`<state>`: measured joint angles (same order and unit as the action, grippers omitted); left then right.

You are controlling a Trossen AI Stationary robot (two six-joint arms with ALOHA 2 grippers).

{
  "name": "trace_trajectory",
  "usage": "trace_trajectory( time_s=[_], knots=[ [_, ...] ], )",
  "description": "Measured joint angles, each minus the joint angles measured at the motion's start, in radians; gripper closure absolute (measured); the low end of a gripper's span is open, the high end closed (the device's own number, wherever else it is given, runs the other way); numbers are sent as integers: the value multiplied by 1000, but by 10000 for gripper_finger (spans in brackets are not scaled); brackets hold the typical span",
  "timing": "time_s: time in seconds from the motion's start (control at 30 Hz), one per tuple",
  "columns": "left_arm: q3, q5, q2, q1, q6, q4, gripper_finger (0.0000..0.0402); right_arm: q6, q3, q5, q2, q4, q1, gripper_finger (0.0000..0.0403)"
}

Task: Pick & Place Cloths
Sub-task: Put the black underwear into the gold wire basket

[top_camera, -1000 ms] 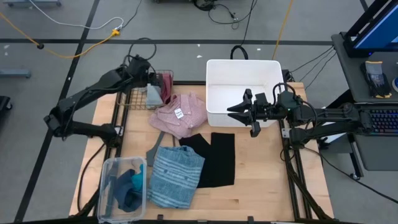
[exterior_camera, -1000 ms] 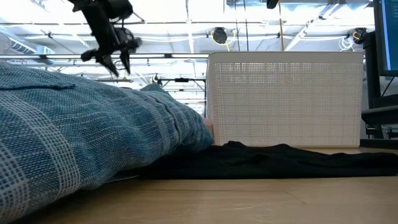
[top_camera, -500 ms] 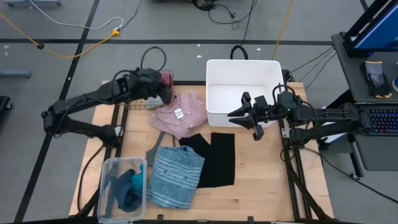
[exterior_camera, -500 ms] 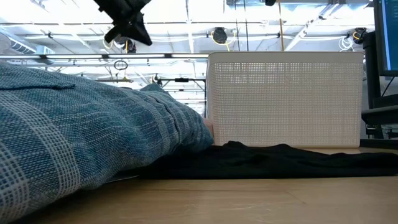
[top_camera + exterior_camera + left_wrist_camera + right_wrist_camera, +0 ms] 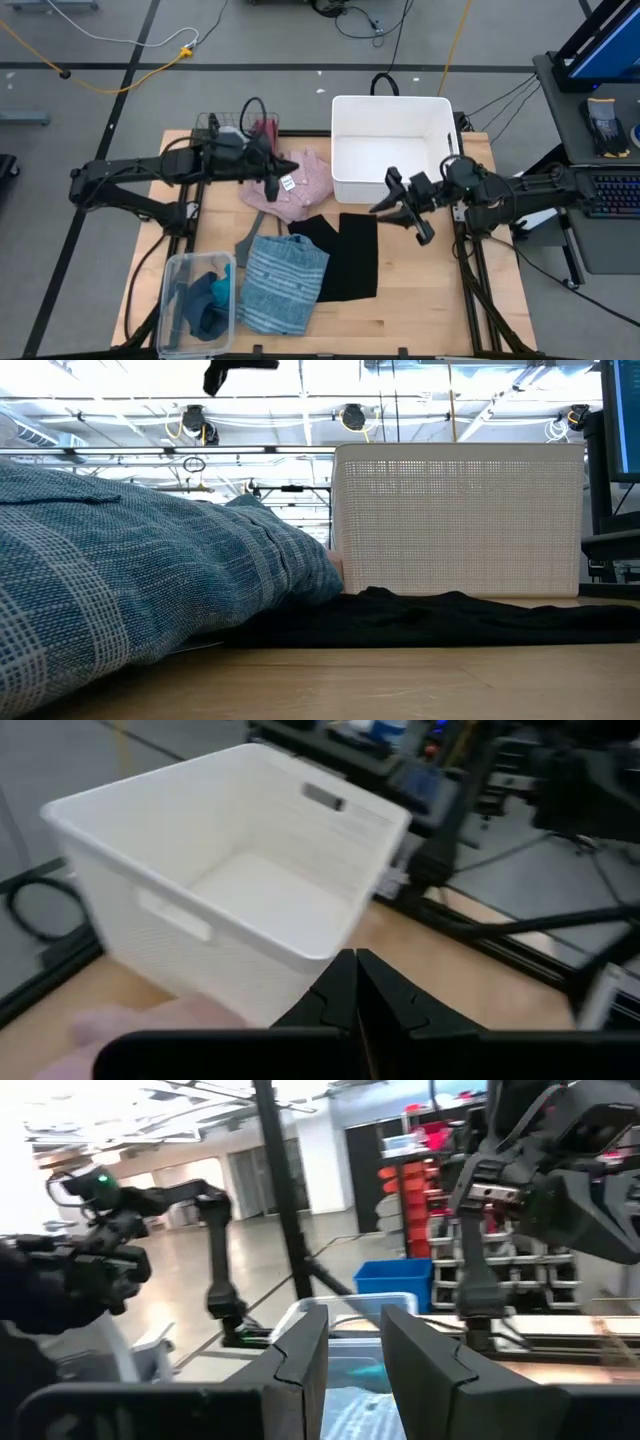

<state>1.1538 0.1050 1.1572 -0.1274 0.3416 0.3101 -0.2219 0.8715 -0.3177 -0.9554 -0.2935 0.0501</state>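
A pink shirt with a white tag lies at the table's far middle, beside the white basket. My left gripper hovers over the shirt, shut and holding nothing; the left wrist view shows its fingers closed, pointing at the basket. A black cloth and a blue striped cloth lie flat nearer the front. Teal pieces sit in a clear bin. My right gripper hangs open by the basket's near right corner, above the table, nothing between its fingers.
A wire basket with a maroon piece stands at the far left. A clear bin sits at the near left. A grey piece lies between shirt and striped cloth. Bare wood shows at the near right.
My left gripper has swung from the wire basket toward the table's right, risen, turned more level, and shut on nothing; it now stands over the pink shirt. My right gripper has shifted a little toward the near edge, off the white basket's rim.
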Motion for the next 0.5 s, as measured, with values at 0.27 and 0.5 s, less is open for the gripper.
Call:
trace_trajectory(
  time_s=[0.27, 0.5],
  knots=[
    [-2, 124, 26, 191, 3, -66, 391, 26, 0, 90, -36, -17, 181, 316],
    [-15, 213, 86, 358, 51, -147, 395, 72, 0, 214, -107, -39, 307, 316]
  ],
)
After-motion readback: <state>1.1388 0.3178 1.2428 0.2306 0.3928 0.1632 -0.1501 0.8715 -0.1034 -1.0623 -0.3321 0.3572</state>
